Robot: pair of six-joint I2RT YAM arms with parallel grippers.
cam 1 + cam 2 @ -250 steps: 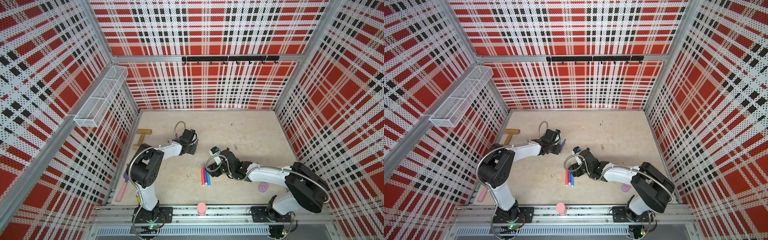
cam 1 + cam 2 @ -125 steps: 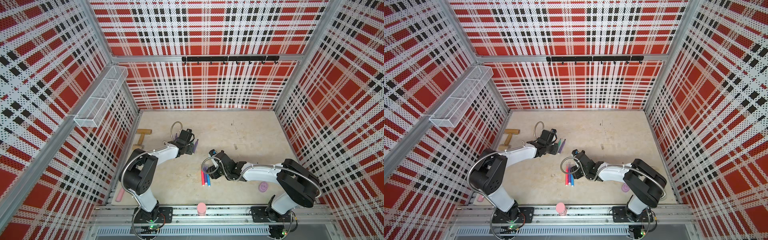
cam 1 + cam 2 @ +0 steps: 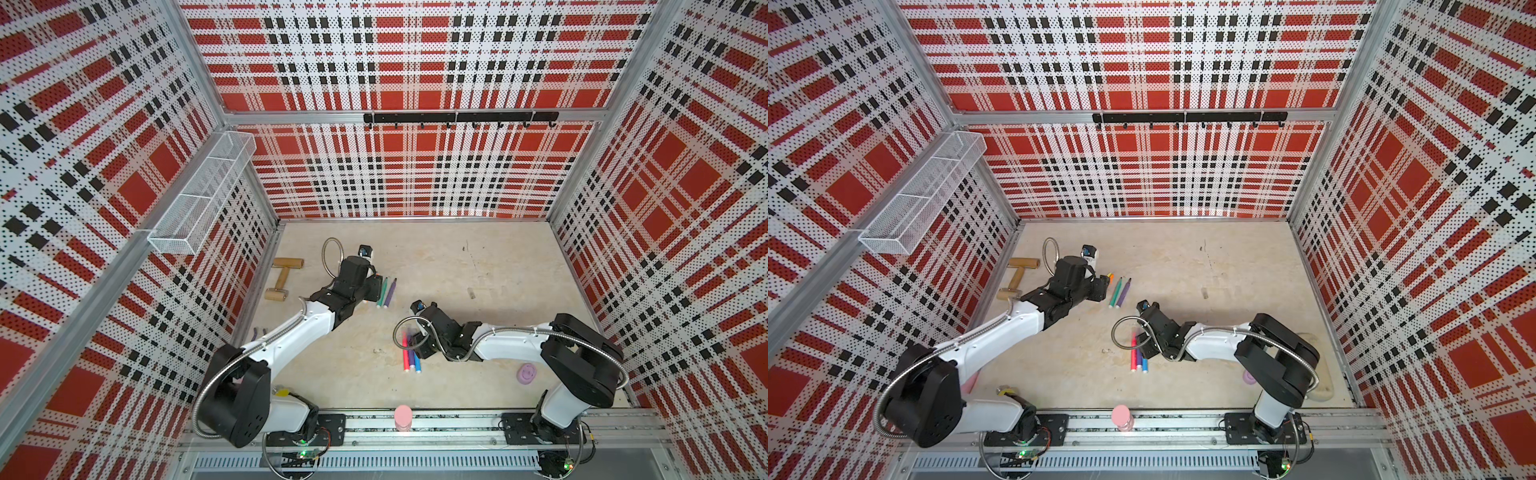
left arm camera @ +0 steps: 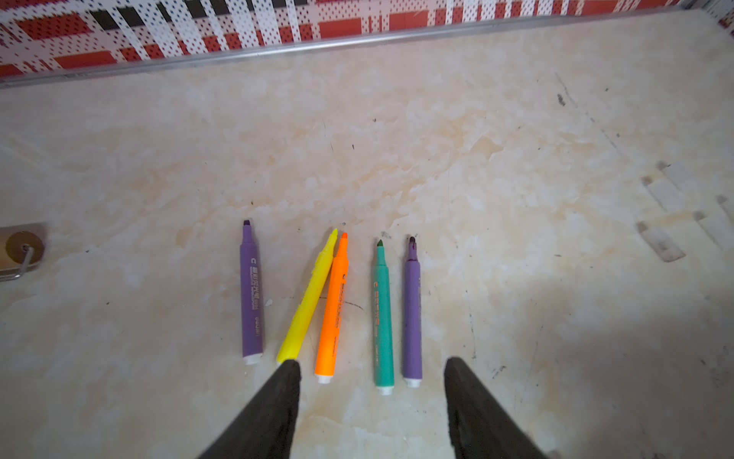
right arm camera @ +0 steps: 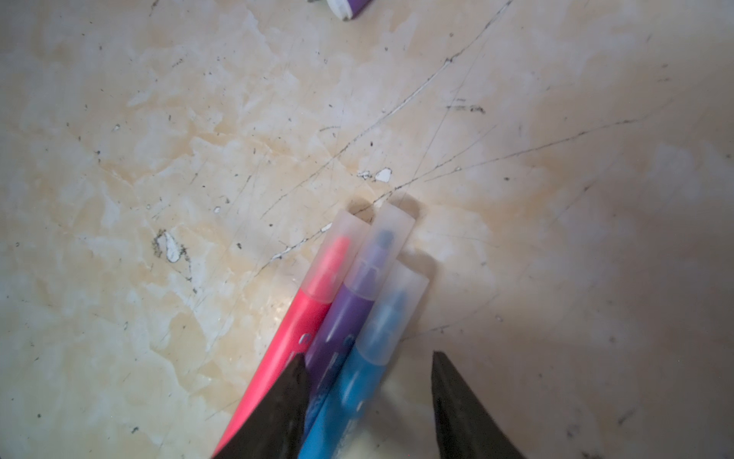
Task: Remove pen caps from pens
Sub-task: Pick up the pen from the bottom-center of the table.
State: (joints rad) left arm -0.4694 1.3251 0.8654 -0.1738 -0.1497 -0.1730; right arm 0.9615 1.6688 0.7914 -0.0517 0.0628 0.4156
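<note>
Right wrist view: pens (image 5: 294,330) partly behind hand (image 5: 366,354)

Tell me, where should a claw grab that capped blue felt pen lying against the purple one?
Probably on the blue felt pen, at its plain barrel just behind its frosted cap, coming straight down with fingers across its width. It lies flat with its outer side free. The purple capped pen touches the other side, so that finger must wedge between them. Leave the cap uncovered for pulling.

The left arm (image 3: 291,336) and right arm (image 3: 511,347) are white with fat black joints. Each has a bendy silver hose (image 3: 521,329) and pointed black fingers (image 4: 274,413).
</note>
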